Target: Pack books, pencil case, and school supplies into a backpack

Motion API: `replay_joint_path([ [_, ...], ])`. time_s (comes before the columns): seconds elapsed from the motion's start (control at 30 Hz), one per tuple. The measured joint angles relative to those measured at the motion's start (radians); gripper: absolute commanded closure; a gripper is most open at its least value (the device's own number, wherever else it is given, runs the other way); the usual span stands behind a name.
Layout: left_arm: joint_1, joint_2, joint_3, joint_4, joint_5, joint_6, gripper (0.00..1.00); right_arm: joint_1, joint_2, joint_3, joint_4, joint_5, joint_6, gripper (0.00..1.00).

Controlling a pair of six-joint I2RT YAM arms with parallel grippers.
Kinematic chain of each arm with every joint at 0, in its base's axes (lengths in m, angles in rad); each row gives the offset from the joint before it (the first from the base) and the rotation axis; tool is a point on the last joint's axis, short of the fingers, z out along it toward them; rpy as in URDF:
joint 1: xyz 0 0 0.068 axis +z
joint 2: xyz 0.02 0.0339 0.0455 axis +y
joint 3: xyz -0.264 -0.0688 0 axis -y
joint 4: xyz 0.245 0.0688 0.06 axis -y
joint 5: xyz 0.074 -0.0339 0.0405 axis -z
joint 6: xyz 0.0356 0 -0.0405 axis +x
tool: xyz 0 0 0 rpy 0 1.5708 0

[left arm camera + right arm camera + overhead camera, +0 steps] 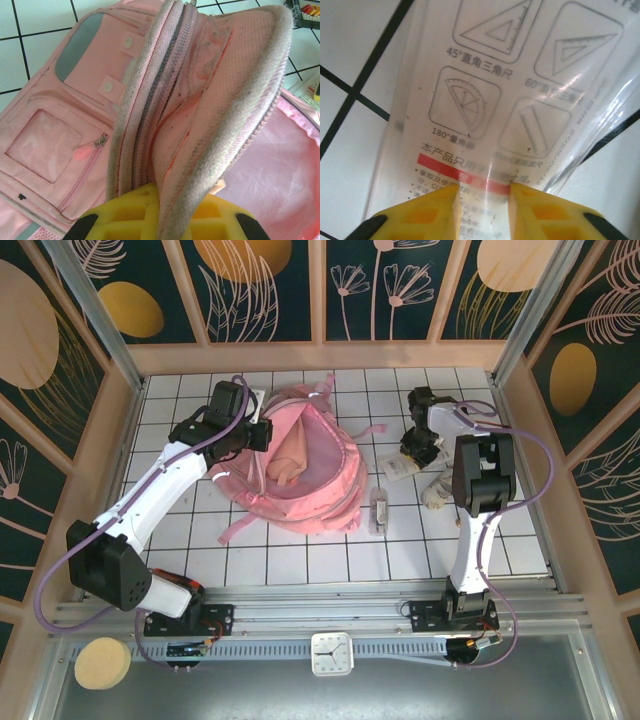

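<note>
Two yellow fingers (120,215) of the left gripper (167,212) are clamped tight on the zippered rim of the pink backpack (85,95), and the padded edge runs up from between them. To the left of that rim lie the front pocket with its zip pull (97,142) and two snap tabs; to the right is the glossy pink lining. Seen from above, the backpack lies flat in the middle of the white tiled table (300,560), its main compartment gaping upward and a strap trailing toward the near edge. The right gripper (485,200) has its jaws standing narrow around the near end of the school-supplies packet (485,95), a clear flat sleeve printed with set squares, a protractor and a red stripe. Whether the fingers actually pinch it I cannot tell. The packet rests on the tiles to the right of the backpack, apart from it. Nearer the front, just beside the backpack's right edge, lies a small clear oblong item (378,512).
</note>
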Motion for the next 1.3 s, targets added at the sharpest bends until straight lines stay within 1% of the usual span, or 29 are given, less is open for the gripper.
replay_joint_path([
  [0.03,0.0,0.0,0.0,0.0,0.0,0.0,1.0,0.0,-0.004,-0.003,-0.001,0.0,-0.006,0.66],
  [0.1,0.0,0.0,0.0,0.0,0.0,0.0,1.0,0.003,-0.018,-0.025,0.006,-0.002,-0.012,0.19],
  [0.13,0.0,0.0,0.0,0.0,0.0,0.0,1.0,0.006,-0.032,-0.047,0.007,-0.006,-0.013,0.01],
  [0.23,0.0,0.0,0.0,0.001,0.001,0.0,1.0,0.006,-0.068,-0.105,0.011,-0.031,-0.011,0.01],
  [0.37,0.0,0.0,0.0,0.001,0.005,0.0,1.0,-0.01,-0.074,-0.133,0.037,-0.074,-0.003,0.01],
  [0.47,0.0,0.001,0.0,0.001,0.005,0.0,1.0,-0.019,-0.066,-0.124,0.04,-0.081,0.012,0.01],
  [0.73,0.0,0.002,0.0,0.0,0.004,0.0,1.0,-0.023,-0.007,-0.04,-0.034,-0.094,0.022,0.01],
  [0.97,0.0,0.002,0.0,0.0,0.004,0.0,1.0,-0.033,-0.005,-0.032,-0.037,-0.117,0.028,0.01],
  [1.17,0.0,0.002,0.0,0.001,0.005,0.0,1.0,-0.034,-0.031,-0.043,0.047,-0.137,0.039,0.01],
  [1.3,0.0,0.002,0.0,0.001,0.005,0.0,1.0,-0.035,-0.071,-0.057,0.059,-0.145,0.042,0.01],
])
